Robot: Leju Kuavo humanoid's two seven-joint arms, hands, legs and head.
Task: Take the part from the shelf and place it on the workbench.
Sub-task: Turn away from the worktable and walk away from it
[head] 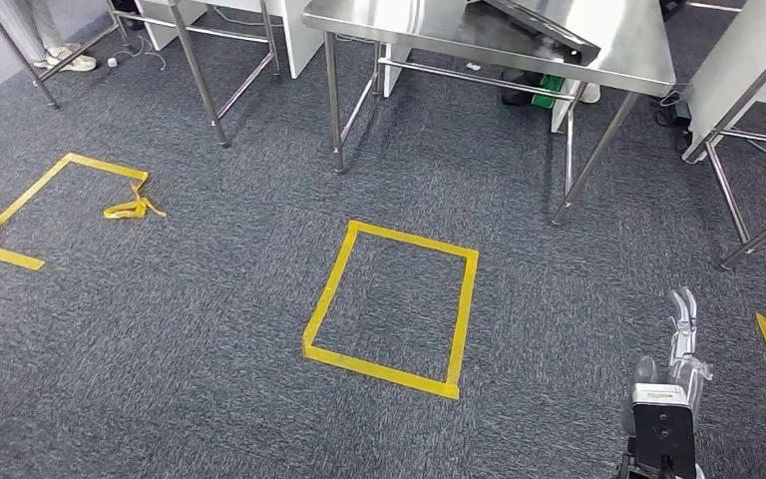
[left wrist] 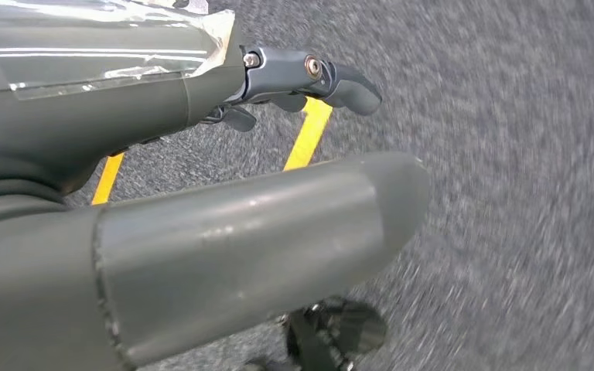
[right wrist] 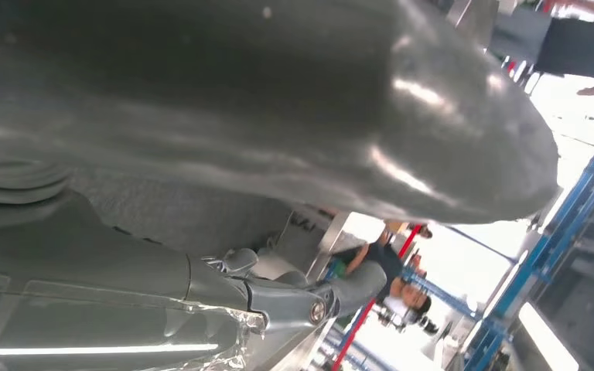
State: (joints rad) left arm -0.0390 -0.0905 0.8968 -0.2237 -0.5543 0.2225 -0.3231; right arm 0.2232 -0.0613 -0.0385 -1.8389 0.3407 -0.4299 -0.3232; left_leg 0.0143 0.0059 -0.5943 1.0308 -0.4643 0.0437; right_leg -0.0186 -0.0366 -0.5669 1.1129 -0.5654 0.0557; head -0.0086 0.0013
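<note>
From the head view, the robot looks down on dark grey carpet (head: 209, 329) marked with a full square of yellow tape (head: 391, 307) in the middle, a broken tape outline (head: 60, 205) with a loose curl to the left, and a corner of another at the far right edge. Beyond the square stands a steel workbench (head: 489, 40) on thin legs, with more metal-legged tables beside it and a person's feet (head: 65, 60) at the top left.

The right hand (head: 680, 334) points forward and slightly up at the lower right of that view, fingers stretched out and holding nothing. Its wrist camera looks past the thick grey thumb (right wrist: 317, 100) and a slightly bent dark finger, apart from the thumb, to blue racking (right wrist: 541, 255) and a person in a dark shirt (right wrist: 383, 267), which the head view lacks.

The left hand (left wrist: 201, 201) appears from its own wrist camera (the carpet behind is blurred): thumb and dark fingers (left wrist: 340, 81) apart, nothing between them, yellow tape on the floor beyond.

I cannot tell where the part is; neither hand holds it.
</note>
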